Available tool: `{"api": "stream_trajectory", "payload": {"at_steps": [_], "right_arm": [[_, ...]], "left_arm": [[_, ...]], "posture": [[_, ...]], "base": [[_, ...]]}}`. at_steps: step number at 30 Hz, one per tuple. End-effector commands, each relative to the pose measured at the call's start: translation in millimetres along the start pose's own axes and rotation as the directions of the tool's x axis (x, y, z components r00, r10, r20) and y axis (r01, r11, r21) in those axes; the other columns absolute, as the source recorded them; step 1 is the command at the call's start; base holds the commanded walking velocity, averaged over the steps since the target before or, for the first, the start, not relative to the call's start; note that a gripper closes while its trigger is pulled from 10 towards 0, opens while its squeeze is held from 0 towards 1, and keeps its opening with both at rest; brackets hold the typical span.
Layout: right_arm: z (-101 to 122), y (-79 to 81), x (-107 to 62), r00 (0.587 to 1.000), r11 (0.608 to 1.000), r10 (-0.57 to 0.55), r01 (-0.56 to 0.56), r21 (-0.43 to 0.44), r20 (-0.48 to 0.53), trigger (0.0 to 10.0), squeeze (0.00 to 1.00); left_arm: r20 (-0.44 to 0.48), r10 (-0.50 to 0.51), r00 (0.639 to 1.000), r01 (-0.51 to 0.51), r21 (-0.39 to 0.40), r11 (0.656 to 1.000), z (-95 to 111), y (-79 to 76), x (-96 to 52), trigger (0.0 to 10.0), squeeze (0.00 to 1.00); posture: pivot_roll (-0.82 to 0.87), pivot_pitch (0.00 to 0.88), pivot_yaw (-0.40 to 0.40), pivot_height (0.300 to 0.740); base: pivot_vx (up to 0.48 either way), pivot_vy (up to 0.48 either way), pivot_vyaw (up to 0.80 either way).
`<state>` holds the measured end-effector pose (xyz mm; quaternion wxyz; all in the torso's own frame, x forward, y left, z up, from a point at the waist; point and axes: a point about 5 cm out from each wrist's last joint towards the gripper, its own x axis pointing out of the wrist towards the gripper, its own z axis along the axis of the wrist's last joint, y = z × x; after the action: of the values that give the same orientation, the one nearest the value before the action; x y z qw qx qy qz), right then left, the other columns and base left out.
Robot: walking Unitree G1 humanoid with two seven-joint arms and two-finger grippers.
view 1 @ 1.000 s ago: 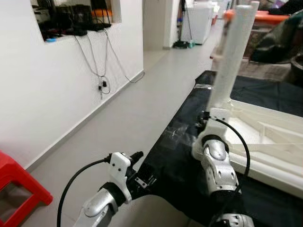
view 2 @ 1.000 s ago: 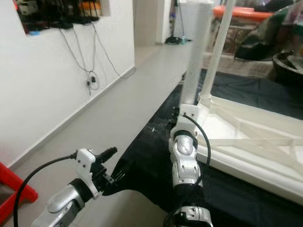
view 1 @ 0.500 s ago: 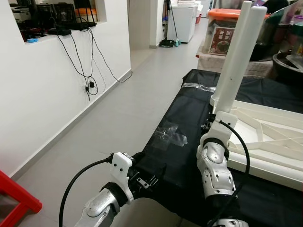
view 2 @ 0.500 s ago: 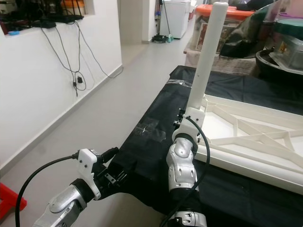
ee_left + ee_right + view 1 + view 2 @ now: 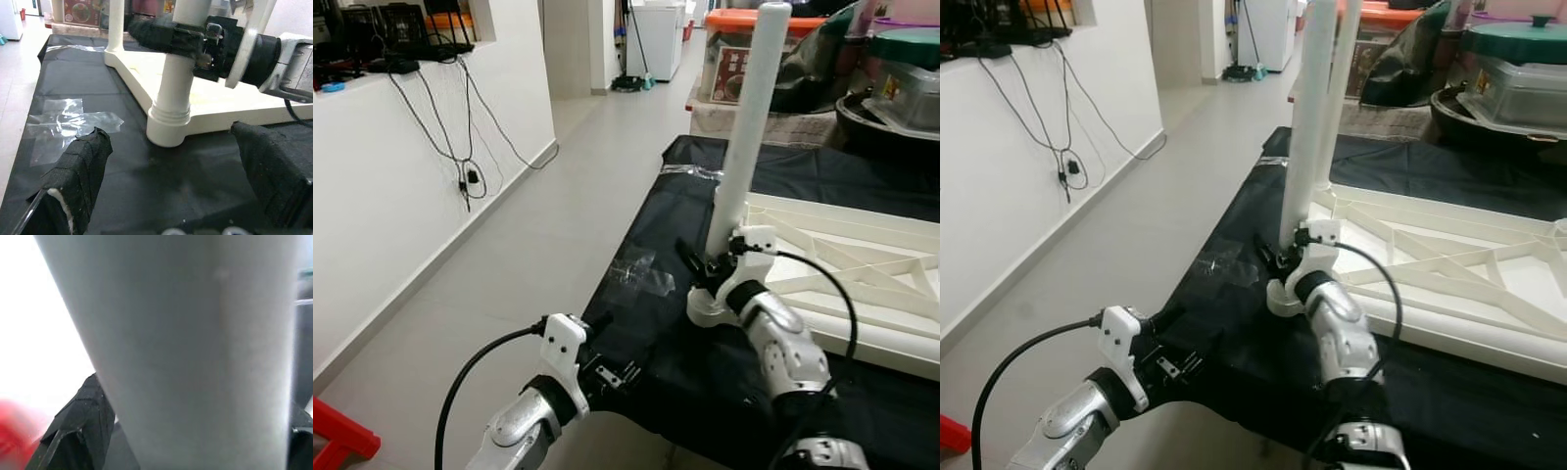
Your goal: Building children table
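One white table leg [image 5: 745, 137] is flanked low down by the right gripper [image 5: 717, 266], its two black fingers open around the tube just above the flared foot. The leg stands in the near corner of the upturned white table top [image 5: 862, 284], its foot seated in the frame. Its long axis runs nearly vertical, tipped slightly away from the robot and toward the table top, with the rounded end up and the wider collar down. To do this step well, the leg should probably be kept plumb in the corner socket and pressed straight down, since a tilted entry is likely to jam. The left gripper [image 5: 171, 186] is held low at the near edge of the sheet, its fingers spread apart and empty, facing the leg's foot.
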<state>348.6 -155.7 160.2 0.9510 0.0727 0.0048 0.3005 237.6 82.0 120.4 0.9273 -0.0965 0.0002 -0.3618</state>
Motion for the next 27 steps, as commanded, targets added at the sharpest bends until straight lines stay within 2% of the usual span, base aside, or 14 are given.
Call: {"api": "stream_trajectory", "payload": {"at_steps": [1, 3, 5, 7, 10, 11, 15, 16, 17, 18, 20, 23, 25, 27], "right_arm": [[4, 16.7, 9.1, 0.954, 0.956, 0.292, -0.292, 0.013, -0.06, 10.0, 0.0], [8, 15.7, 7.8, 0.928, 0.931, 0.364, -0.365, 0.012, -0.079, 10.0, 0.0], [12, 18.7, 8.9, 0.871, 0.878, 0.477, -0.478, 0.023, -0.115, 10.0, 0.0], [12, 19.6, 9.2, 0.851, 0.859, 0.51, -0.511, 0.028, -0.125, 10.0, 0.0], [16, 27.1, 15.6, 0.754, 0.769, 0.634, -0.639, 0.035, -0.171, 10.0, 0.0], [16, 27.1, 15.6, 0.754, 0.769, 0.634, -0.639, 0.035, -0.171, 10.0, 0.0], [10, 31.6, 14.5, 0.627, 0.664, 0.726, -0.747, 0.047, -0.282, 10.0, 0.0], [6, 33.1, 14.0, 0.6, 0.645, 0.732, -0.763, 0.046, -0.324, 2.7, 0.0], [6, 33.1, 14.0, 0.6, 0.645, 0.732, -0.763, 0.046, -0.324, 2.7, 0.0], [0, 33.5, 14.8, 0.591, 0.646, 0.714, -0.763, 0.027, -0.376, 0.0, 0.0], [-4, 34.5, 15.8, 0.591, 0.649, 0.695, -0.761, 0.004, -0.409, 0.0, 0.0], [-6, 34.1, 19.7, 0.641, 0.682, 0.646, -0.729, -0.065, -0.416, 0.0, 0.0], [-6, 34.1, 19.7, 0.641, 0.682, 0.646, -0.729, -0.065, -0.416, 0.0, 0.0], [-2, 30.2, 21.0, 0.687, 0.712, 0.613, -0.694, -0.104, -0.391, 0.0, 0.0]], "left_arm": [[-0.016, 0.007, 1.0, -0.007, -0.002, 1.0, -4, 1.8, -0.1, 10.0, 0.0], [-0.015, 0.009, 1.0, -0.009, 0.0, 1.0, -4, 1.9, -0.1, 10.0, 0.0], [-0.014, 0.011, 1.0, -0.011, 0.001, 1.0, -4, 1.7, 0.1, 10.0, 0.0], [-0.014, 0.011, 1.0, -0.011, 0.001, 1.0, -4, 1.6, 0.3, 10.0, 0.0], [-0.013, 0.014, 1.0, -0.014, -0.002, 1.0, -5, 1.0, 0.1, 10.0, 0.0], [-0.013, 0.014, 1.0, -0.014, -0.002, 1.0, -5, 1.0, 0.1, 10.0, 0.0], [-0.014, 0.011, 1.0, -0.011, -0.006, 1.0, -6, 0.0, -0.4, 10.0, 0.0], [-0.015, 0.011, 1.0, -0.011, -0.007, 1.0, -6, 0.0, -0.4, 10.0, 0.0], [-0.015, 0.011, 1.0, -0.011, -0.007, 1.0, -6, 0.0, -0.4, 10.0, 0.0], [-0.016, 0.009, 1.0, -0.009, -0.008, 1.0, -6, -0.1, -0.5, 10.0, 0.0], [-0.017, 0.007, 1.0, -0.007, -0.009, 1.0, -6, -0.2, -0.7, 10.0, 0.0], [-0.021, 0.003, 1.0, -0.003, -0.01, 1.0, -7, -0.2, -1.4, 10.0, 0.0], [-0.021, 0.003, 1.0, -0.003, -0.01, 1.0, -7, -0.2, -1.4, 10.0, 0.0], [-0.023, -0.001, 1.0, 0.001, -0.01, 1.0, -7, -0.3, -1.4, 10.0, 0.0]], "posture": [[0.07, 0.001, 0.0, 0.74], [0.07, 0.001, 0.0, 0.74], [0.07, 0.0, -0.008, 0.74], [0.07, 0.0, -0.008, 0.74], [0.08, 0.0, -0.015, 0.74], [0.08, 0.0, -0.015, 0.74], [0.08, 0.0, -0.015, 0.74], [0.08, 0.0, -0.017, 0.74], [0.08, 0.0, -0.017, 0.74], [0.08, 0.0, -0.015, 0.74], [0.08, 0.0, -0.013, 0.74], [0.07, 0.0, -0.008, 0.74], [0.07, 0.0, -0.008, 0.74], [0.07, 0.0, -0.008, 0.74]], "base": [[0.0, 0.0, 0.0], [0.0, 0.0, 0.0], [0.0, 0.0, 0.0], [0.0, 0.0, 0.0], [0.0, 0.0, 0.0], [0.0, 0.0, 0.0], [0.0, 0.0, 0.0], [0.0, 0.0, 0.0], [0.0, 0.0, 0.0], [0.0, 0.0, 0.0], [0.0, 0.0, 0.0], [0.0, 0.0, 0.0], [0.0, 0.0, 0.0], [0.0, 0.0, 0.0]]}}
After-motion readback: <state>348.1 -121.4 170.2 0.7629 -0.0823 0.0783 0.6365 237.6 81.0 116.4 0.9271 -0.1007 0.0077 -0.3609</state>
